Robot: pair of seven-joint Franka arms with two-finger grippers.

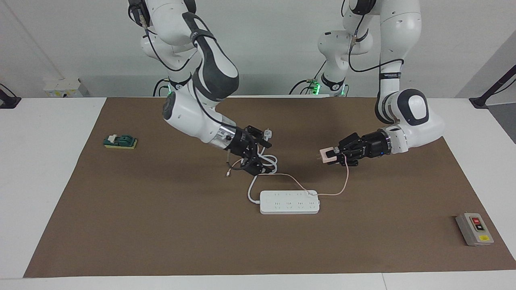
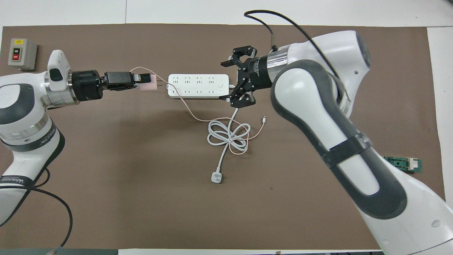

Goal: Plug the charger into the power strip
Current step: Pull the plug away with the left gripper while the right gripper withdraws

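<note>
The white power strip (image 1: 289, 202) (image 2: 198, 86) lies flat in the middle of the brown mat. My left gripper (image 1: 334, 155) (image 2: 143, 85) is shut on the pale pink charger (image 1: 327, 156) (image 2: 148, 86). It holds the charger in the air, off the strip's end toward the left arm's end of the table, with the prongs lying level. The thin pink cable (image 1: 346, 177) (image 2: 187, 109) hangs down and trails across the strip. My right gripper (image 1: 264, 151) (image 2: 234, 78) is open with nothing in it, over the strip's corded end.
The strip's thick white cord (image 2: 228, 136) lies coiled nearer to the robots, ending in a white plug (image 2: 216, 177). A grey button box (image 1: 474, 228) (image 2: 22, 53) sits toward the left arm's end. A green switch (image 1: 120, 141) (image 2: 403, 164) sits toward the right arm's end.
</note>
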